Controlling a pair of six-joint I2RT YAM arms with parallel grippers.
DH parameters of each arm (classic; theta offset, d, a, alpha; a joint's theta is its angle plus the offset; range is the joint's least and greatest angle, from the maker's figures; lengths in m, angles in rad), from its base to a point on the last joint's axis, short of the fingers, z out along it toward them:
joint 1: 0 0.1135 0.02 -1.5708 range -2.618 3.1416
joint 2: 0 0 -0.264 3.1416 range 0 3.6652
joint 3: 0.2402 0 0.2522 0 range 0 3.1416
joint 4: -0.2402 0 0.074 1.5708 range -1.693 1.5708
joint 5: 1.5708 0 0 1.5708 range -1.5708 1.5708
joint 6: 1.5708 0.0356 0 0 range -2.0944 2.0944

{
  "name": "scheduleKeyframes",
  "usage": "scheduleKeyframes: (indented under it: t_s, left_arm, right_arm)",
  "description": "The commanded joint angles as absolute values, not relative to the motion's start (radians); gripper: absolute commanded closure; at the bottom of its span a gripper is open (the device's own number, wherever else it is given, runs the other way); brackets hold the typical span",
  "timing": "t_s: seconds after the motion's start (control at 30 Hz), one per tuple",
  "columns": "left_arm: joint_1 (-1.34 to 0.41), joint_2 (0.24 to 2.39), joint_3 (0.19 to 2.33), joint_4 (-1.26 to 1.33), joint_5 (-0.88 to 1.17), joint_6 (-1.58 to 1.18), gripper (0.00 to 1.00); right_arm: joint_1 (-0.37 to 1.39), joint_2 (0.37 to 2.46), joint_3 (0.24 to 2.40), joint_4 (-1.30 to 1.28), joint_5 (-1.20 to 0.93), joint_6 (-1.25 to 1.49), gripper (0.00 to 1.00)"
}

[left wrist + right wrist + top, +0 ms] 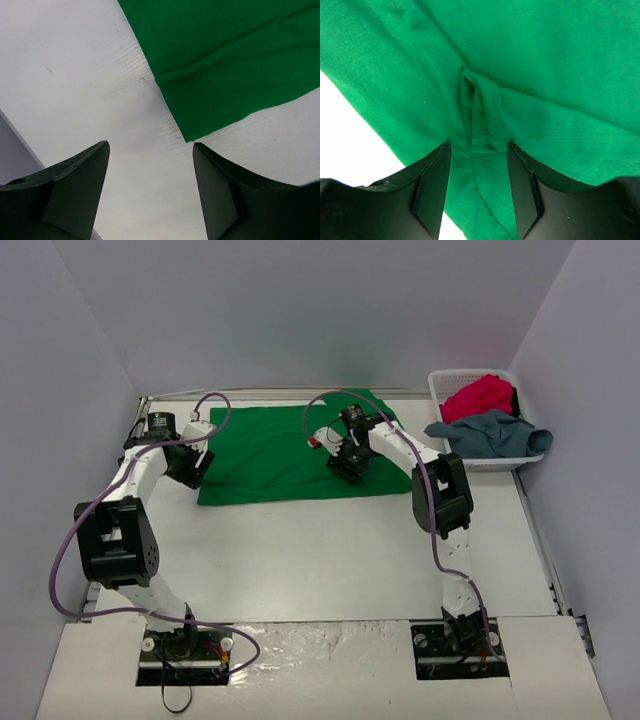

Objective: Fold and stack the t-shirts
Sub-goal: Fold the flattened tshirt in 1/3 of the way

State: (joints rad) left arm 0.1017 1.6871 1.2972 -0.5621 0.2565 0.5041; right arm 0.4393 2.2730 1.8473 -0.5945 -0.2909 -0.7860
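Observation:
The bright green t-shirt [280,455] lies flat on the white table at the back centre, and its lower left corner shows in the left wrist view [235,65]. My left gripper [188,466] hangs open and empty over bare table just off that corner [150,145]. My right gripper [348,468] is low on the shirt's right part. Its jaws [479,145] stand open astride a raised ridge of green cloth [477,115] by a hem seam. The crimson red t-shirt [480,395] and the grey-blue t-shirt [490,433] lie crumpled in the basket.
A white lattice basket [440,385] stands at the back right against the wall, with the grey-blue shirt spilling over its front rim. Grey walls close in the table on the left, back and right. Purple cables loop over both arms.

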Motion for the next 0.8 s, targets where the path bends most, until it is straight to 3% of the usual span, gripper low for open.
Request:
scheduleKeyframes:
  t_s: [0.0,0.77]
  left_arm:
    - [0.114,1.681,1.304,-0.548,0.270,0.491,0.34]
    - [0.114,1.729,1.318,-0.546,0.284,0.492,0.34]
  right_arm:
    - [0.439,2.249,1.893,-0.647,-0.272,-0.793,0.56]
    - [0.419,2.344,1.970,-0.670,-0.239,-0.816,0.60]
